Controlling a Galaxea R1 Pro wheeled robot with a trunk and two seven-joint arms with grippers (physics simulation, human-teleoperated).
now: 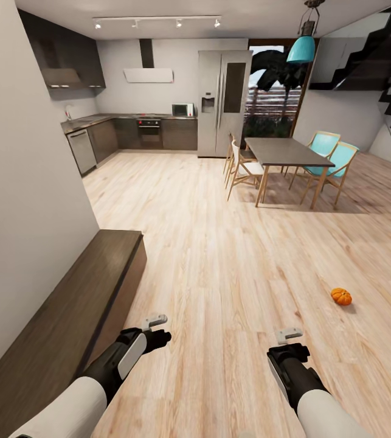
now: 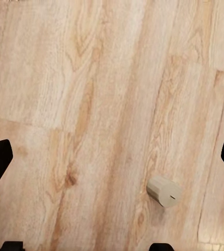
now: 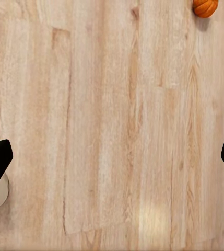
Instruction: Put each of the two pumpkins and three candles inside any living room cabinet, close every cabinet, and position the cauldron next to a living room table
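Task barely begun: one pumpkin lies loose on the floor, nothing carried.

An orange pumpkin [image 1: 341, 296] is seen on the wood floor [image 1: 219, 261] at the head view's lower right, well apart from the dark cabinet [image 1: 67, 322] along the wall at lower left, whose fronts appear shut. A pale candle [image 2: 164, 191] lies under the left gripper [image 1: 156, 328]. Both it and the right gripper [image 1: 289, 342] are held with fingers spread, empty. The cauldron and table step is judged outstanding.

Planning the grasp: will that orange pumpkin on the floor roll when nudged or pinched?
Likely yes. The pumpkin looks round and squat, lying free on smooth wood floor, so a sideways nudge may send it rolling. Its ribbed, curved sides could slip out of a shallow pinch. Weight can't be judged.
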